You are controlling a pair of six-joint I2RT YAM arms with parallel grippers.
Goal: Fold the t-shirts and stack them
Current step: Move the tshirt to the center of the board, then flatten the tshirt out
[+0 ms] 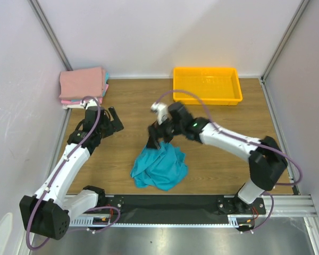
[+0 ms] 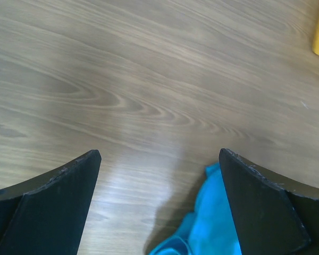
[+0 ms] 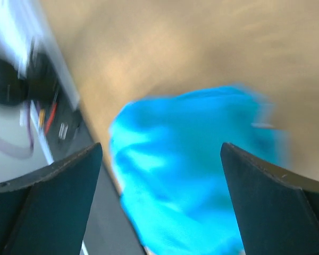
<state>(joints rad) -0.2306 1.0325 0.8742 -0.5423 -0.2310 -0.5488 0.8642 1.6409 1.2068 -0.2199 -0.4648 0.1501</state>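
Observation:
A crumpled turquoise t-shirt (image 1: 160, 167) lies in a heap at the middle of the wooden table near the front edge. My right gripper (image 1: 158, 137) hovers just above its far end, jaws wide open and empty; the shirt (image 3: 196, 175) fills the blurred right wrist view between the fingers. My left gripper (image 1: 115, 123) is open and empty over bare wood left of the shirt; a corner of the shirt (image 2: 207, 223) shows at the bottom of the left wrist view. A stack of folded shirts (image 1: 83, 86), pink on top, sits in the far left corner.
An empty yellow tray (image 1: 207, 85) stands at the back right. White walls enclose the table on three sides. A black rail (image 1: 165, 204) with the arm bases runs along the front edge.

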